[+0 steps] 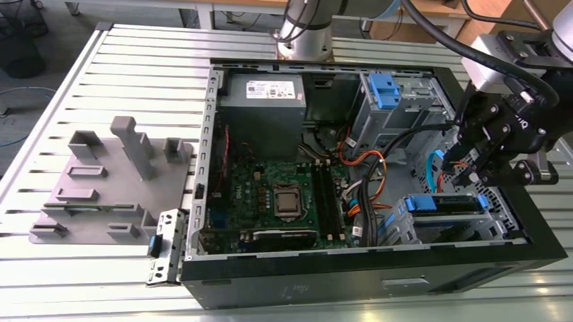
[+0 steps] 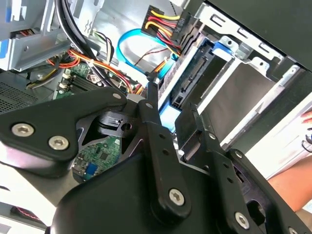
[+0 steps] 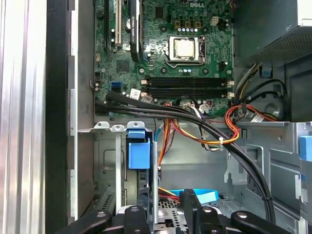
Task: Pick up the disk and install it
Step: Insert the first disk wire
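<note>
Sitting on edge in bay, disk (image 1: pixel 445 203) crosswise.

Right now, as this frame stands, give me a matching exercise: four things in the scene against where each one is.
Things:
1. disk
2. gripper
3. grey fixture plate
4. power supply

Places:
A. on the slatted table, outside the computer case, at the exterior view's left
B. in the drive bay at the exterior view's right end of the case
C. just above that bay, touching nothing visible
D. inside the case at its far side, near the arm's base

Pairs: 1-B, 2-C, 3-A, 4-D
</note>
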You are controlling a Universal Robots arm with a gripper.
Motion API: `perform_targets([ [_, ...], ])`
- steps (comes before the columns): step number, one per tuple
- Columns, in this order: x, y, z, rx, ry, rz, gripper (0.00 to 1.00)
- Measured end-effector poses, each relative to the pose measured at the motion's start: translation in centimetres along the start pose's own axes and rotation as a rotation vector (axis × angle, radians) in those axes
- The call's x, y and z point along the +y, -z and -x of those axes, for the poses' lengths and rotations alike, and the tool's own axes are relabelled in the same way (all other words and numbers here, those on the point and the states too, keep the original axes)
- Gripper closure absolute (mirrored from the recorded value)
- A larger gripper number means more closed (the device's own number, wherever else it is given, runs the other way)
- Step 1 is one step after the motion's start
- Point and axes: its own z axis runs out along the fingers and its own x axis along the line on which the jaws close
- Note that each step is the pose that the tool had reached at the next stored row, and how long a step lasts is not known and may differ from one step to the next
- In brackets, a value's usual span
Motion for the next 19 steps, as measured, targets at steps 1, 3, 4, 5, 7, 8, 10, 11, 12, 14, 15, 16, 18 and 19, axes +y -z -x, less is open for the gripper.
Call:
perform_targets([
  [1,0.0,-0.04,0.16,0.0,0.0,0.0,0.58],
  [3,-0.01,-0.1,0.45,0.0001,0.0,-0.0001,0.58],
  [4,-0.01,-0.14,0.54,0.0,0.0,0.0,0.58],
  [5,-0.01,-0.18,0.59,-0.0001,0.0,-0.0001,0.58],
  [7,-0.03,-0.28,0.63,-0.0002,0.0,-0.0001,0.58],
  [8,-0.04,-0.34,0.64,-0.0002,0.0,-0.0001,0.58],
  [10,-0.12,-0.43,0.67,0.0002,0.0,0.0,0.58],
  [11,-0.19,-0.47,0.69,0.0002,0.0,0.0,0.58],
  [12,-0.27,-0.51,0.7,0.0001,0.0,0.0,0.58],
  [14,-0.45,-0.6,0.72,0.0,0.0,0.0,0.58],
  [15,-0.52,-0.68,0.73,0.0,0.0,-0.0001,0.58],
  [16,-0.54,-0.78,0.74,0.0,0.0,0.0,0.58],
  [18,-0.55,-0.99,0.75,0.0003,0.0,-0.0001,0.58],
  [19,-0.55,-1.06,0.75,0.0006,0.0,-0.0001,0.58],
])
